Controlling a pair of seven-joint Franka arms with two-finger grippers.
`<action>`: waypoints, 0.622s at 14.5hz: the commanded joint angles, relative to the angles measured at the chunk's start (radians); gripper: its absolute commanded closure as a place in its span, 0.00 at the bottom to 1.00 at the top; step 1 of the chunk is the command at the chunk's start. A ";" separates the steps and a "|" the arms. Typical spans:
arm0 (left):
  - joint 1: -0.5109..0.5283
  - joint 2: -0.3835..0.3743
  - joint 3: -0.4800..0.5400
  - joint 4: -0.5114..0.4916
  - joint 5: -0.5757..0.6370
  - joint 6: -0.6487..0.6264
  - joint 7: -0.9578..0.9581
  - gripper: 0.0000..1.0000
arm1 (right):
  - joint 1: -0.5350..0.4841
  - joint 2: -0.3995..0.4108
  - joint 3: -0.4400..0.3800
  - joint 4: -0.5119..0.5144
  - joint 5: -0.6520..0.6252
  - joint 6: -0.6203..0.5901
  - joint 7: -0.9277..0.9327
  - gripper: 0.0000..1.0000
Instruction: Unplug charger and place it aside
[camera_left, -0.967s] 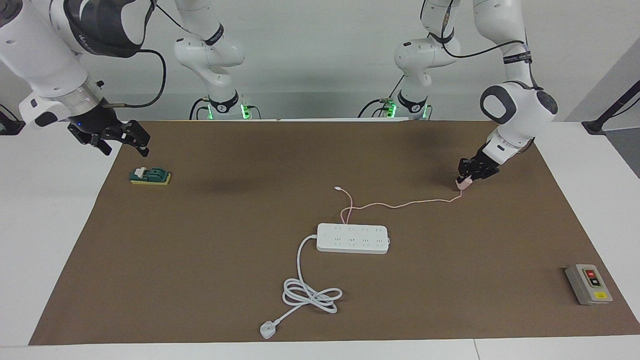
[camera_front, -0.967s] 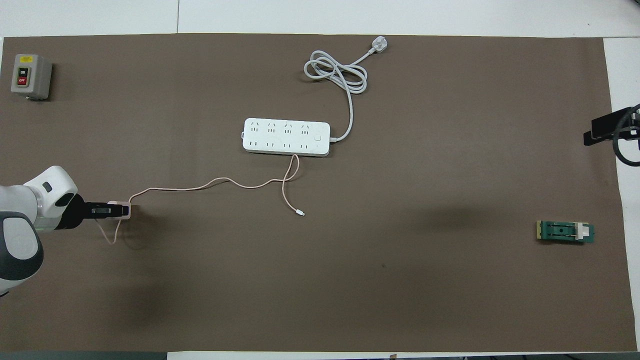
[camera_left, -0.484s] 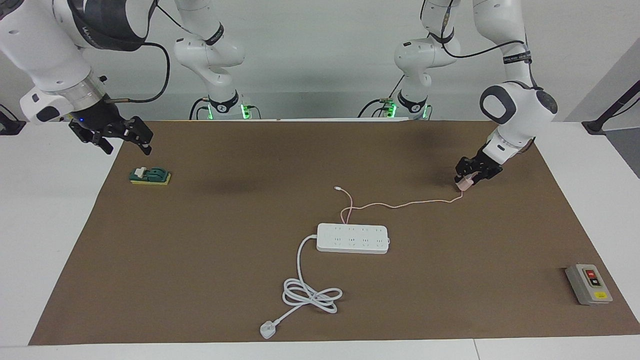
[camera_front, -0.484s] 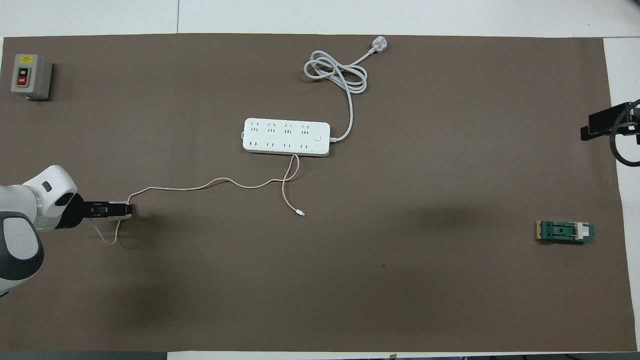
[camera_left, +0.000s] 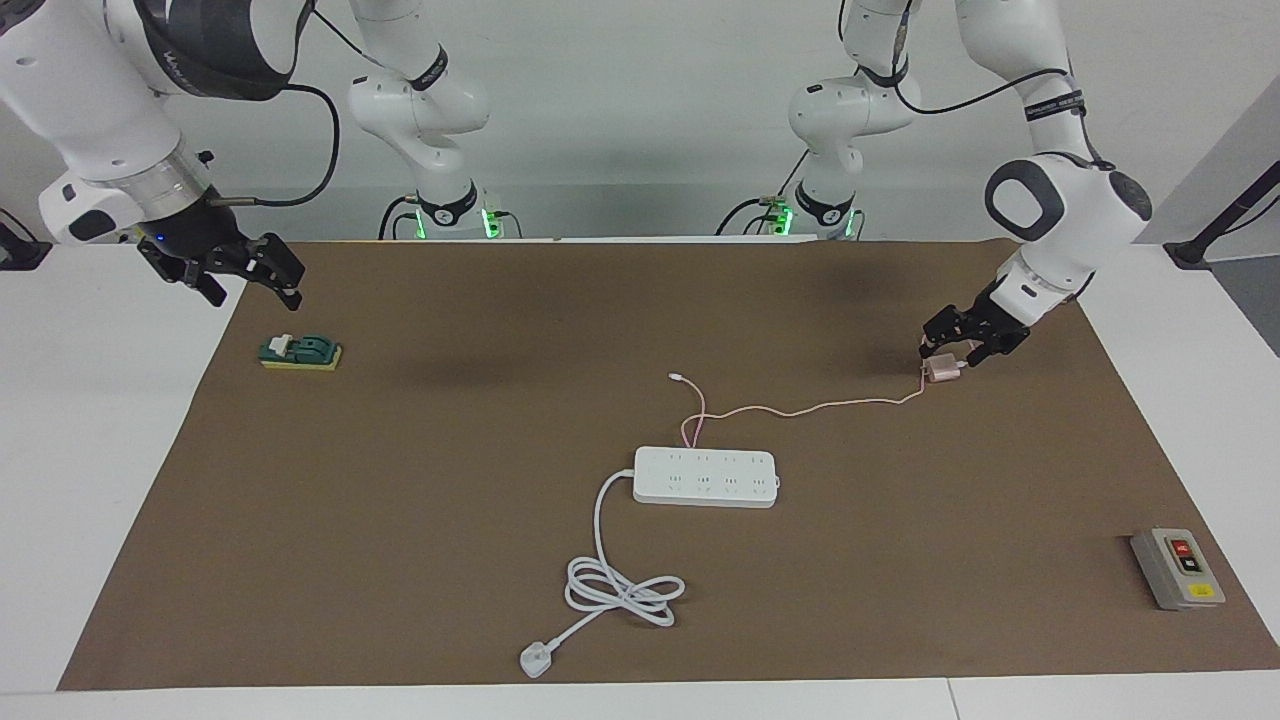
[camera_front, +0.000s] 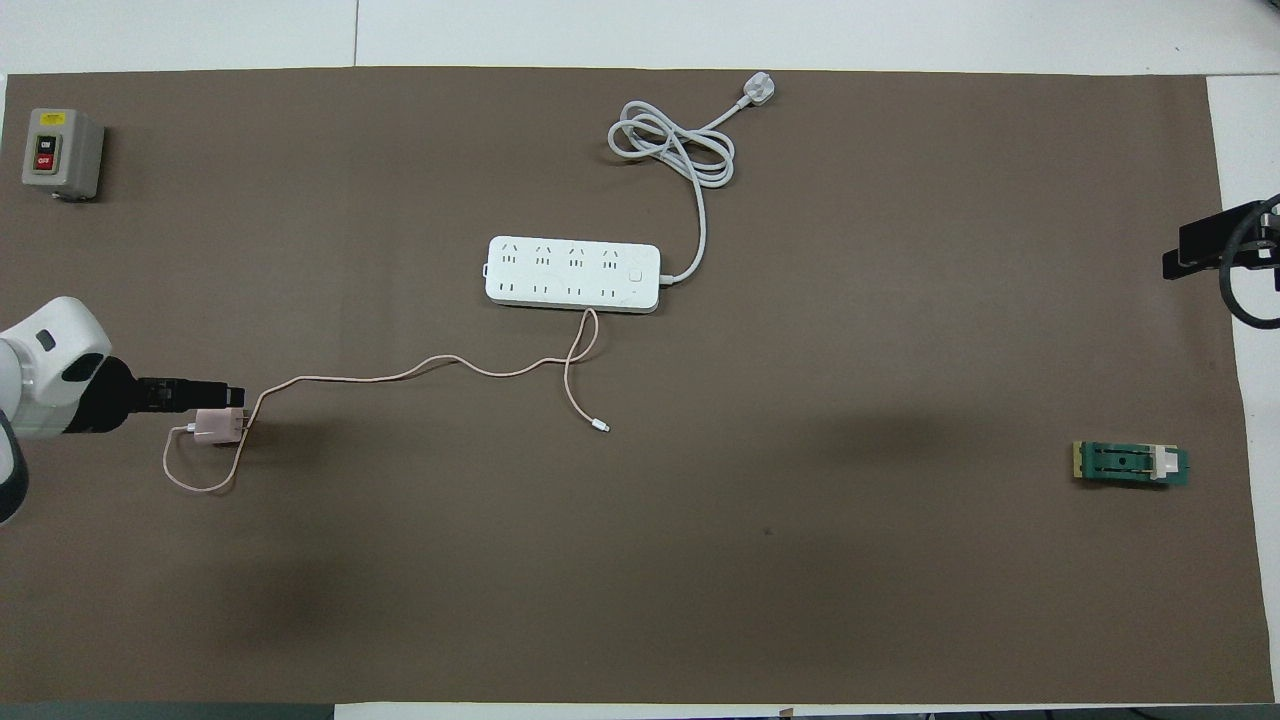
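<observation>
The pale pink charger (camera_left: 940, 373) lies on the brown mat toward the left arm's end of the table, unplugged; it also shows in the overhead view (camera_front: 216, 427). Its thin pink cable (camera_left: 800, 408) runs from it to a loose end near the white power strip (camera_left: 705, 476). My left gripper (camera_left: 957, 350) hovers just beside and above the charger, open and empty, not touching it. My right gripper (camera_left: 250, 277) is open and waits in the air over the mat's edge at the right arm's end, near a green block (camera_left: 300, 351).
The power strip's thick white cord (camera_left: 620, 590) coils farther from the robots and ends in a white three-pin plug (camera_left: 535, 660). A grey switch box (camera_left: 1177, 568) stands at the mat's corner at the left arm's end, farthest from the robots.
My left gripper has opened and let go of the charger, then drawn back a little toward the left arm's end. The charger now rests on the mat. The right gripper has barely moved.
</observation>
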 joint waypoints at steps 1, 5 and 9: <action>0.009 0.041 -0.004 0.140 0.091 -0.098 -0.084 0.00 | 0.002 -0.007 0.004 -0.003 -0.003 -0.006 0.015 0.00; 0.004 0.030 -0.004 0.226 0.133 -0.186 -0.127 0.00 | 0.002 -0.001 0.089 0.011 -0.109 -0.040 -0.043 0.00; -0.006 0.001 -0.018 0.255 0.280 -0.214 -0.303 0.00 | 0.001 -0.001 0.105 0.019 -0.089 -0.052 -0.042 0.00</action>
